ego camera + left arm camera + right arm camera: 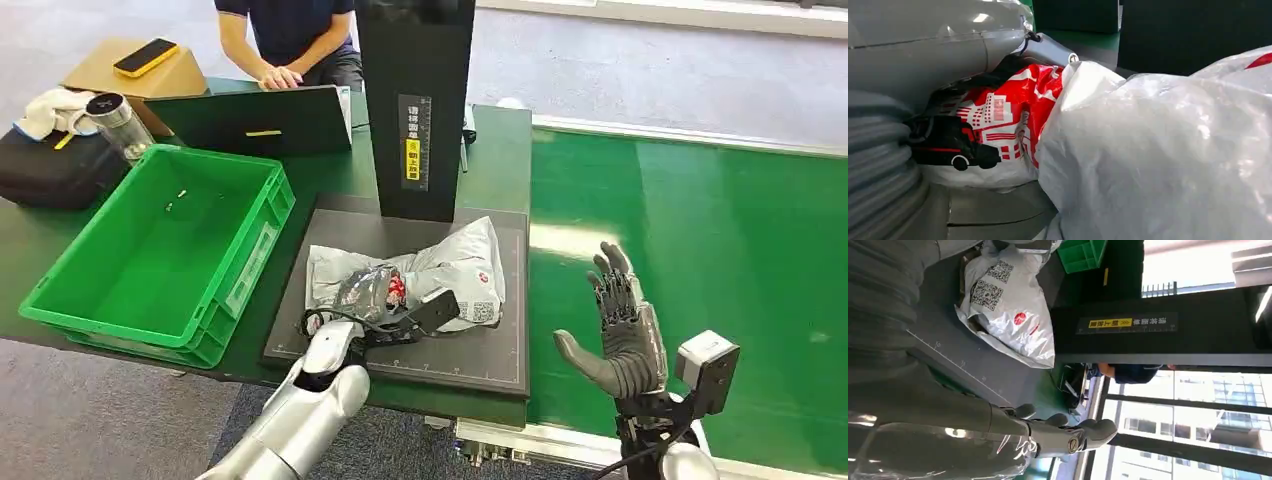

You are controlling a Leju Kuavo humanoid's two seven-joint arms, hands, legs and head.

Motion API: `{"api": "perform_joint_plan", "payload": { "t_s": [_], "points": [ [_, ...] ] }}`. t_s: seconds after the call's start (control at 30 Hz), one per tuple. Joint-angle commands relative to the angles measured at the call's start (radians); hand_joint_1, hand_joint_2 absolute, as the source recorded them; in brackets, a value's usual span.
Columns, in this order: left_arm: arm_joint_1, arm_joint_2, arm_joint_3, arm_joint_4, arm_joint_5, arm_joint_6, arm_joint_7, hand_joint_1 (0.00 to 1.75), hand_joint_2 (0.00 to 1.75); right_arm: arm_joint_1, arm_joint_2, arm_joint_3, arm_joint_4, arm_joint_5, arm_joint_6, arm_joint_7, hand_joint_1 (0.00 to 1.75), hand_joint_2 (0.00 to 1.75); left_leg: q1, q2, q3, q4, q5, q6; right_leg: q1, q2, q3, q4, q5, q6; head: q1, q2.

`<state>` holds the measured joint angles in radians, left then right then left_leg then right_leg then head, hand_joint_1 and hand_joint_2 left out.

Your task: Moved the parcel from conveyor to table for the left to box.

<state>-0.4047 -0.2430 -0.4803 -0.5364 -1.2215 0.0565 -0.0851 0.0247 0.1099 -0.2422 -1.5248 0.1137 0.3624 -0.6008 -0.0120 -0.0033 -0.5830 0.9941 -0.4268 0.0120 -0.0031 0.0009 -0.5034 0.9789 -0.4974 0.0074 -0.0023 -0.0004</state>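
While the green crate sits bare, the left hand grips the parcel; right hand spread wide

Silver-white parcel with red print; bright green crate; black mat.

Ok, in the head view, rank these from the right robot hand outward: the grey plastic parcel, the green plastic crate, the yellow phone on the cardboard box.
Measured from the open right robot hand, raised over the green conveyor:
1. Grey plastic parcel, on the black platform to its left, under the left robot hand.
2. Green plastic crate, farther left on the table.
3. Yellow phone, far back-left on the cardboard box.
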Motion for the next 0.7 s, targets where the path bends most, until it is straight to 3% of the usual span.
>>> {"api": "perform_joint_plan", "payload": {
  "t_s": [0.03, 0.13, 0.27, 0.37, 0.4, 0.53, 0.7],
  "points": [
    [0.027, 0.026, 0.063, 0.026, 0.031, 0.045, -0.053, 1.75, 1.75, -0.008, 0.041, -0.028, -0.005, -0.005, 0.004, 0.007, 0.0, 1.75, 0.0, 0.003, 0.003, -0.003, 0.0, -0.002, 0.0, 0.003, 0.002, -0.002, 0.0, 0.0, 0.0, 0.0],
    [0.068, 0.036, 0.125, -0.157, 0.153, 0.335, -0.264, 1.75, 1.75, 0.002, 0.02, -0.043, -0.051, -0.032, 0.008, 0.027, 0.0, 1.75, 0.0, 0.002, 0.002, -0.002, 0.0, -0.003, 0.0, 0.002, 0.001, -0.002, 0.0, 0.0, 0.0, 0.0],
    [0.113, 0.061, 0.172, -0.375, 0.201, 0.545, -0.315, 1.75, 1.75, -0.027, 0.003, -0.032, -0.03, -0.059, 0.003, 0.045, 0.0, 1.75, 0.0, 0.003, -0.002, -0.001, -0.001, -0.003, 0.0, 0.002, -0.003, 0.0, 0.0, 0.0, 0.0, 0.0],
    [0.112, 0.065, 0.173, -0.388, 0.201, 0.535, -0.315, 1.75, 1.75, -0.028, 0.004, -0.027, -0.027, -0.06, -0.001, 0.045, 0.0, 1.75, 0.001, 0.003, -0.003, 0.0, -0.001, -0.002, 0.0, 0.003, -0.004, 0.0, 0.0, 0.0, 0.0, 0.0],
    [0.125, 0.054, 0.197, -0.412, 0.215, 0.622, -0.331, 1.75, 1.75, -0.023, 0.004, -0.021, -0.027, -0.061, -0.011, 0.043, 0.0, 1.75, 0.001, 0.004, -0.001, -0.001, -0.001, -0.003, 0.0, 0.004, -0.003, -0.001, 0.0, 0.0, 0.0, 0.0],
    [0.176, -0.013, 0.39, -0.561, 0.169, 0.642, -0.466, 1.75, 1.75, -0.023, -0.002, -0.002, -0.014, -0.068, -0.038, 0.036, 0.0, 1.75, 0.001, 0.002, -0.004, 0.0, -0.001, -0.002, 0.0, 0.002, -0.004, 0.0, -0.001, 0.0, 0.0, 0.0],
    [0.176, -0.013, 0.39, -0.561, 0.169, 0.642, -0.466, 1.75, 1.75, -0.023, -0.002, -0.002, -0.014, -0.068, -0.038, 0.036, 0.0, 1.75, 0.0, 0.001, -0.004, -0.001, -0.001, -0.002, 0.0, 0.001, -0.004, -0.001, -0.001, 0.0, 0.0, 0.0]
  ]
}}
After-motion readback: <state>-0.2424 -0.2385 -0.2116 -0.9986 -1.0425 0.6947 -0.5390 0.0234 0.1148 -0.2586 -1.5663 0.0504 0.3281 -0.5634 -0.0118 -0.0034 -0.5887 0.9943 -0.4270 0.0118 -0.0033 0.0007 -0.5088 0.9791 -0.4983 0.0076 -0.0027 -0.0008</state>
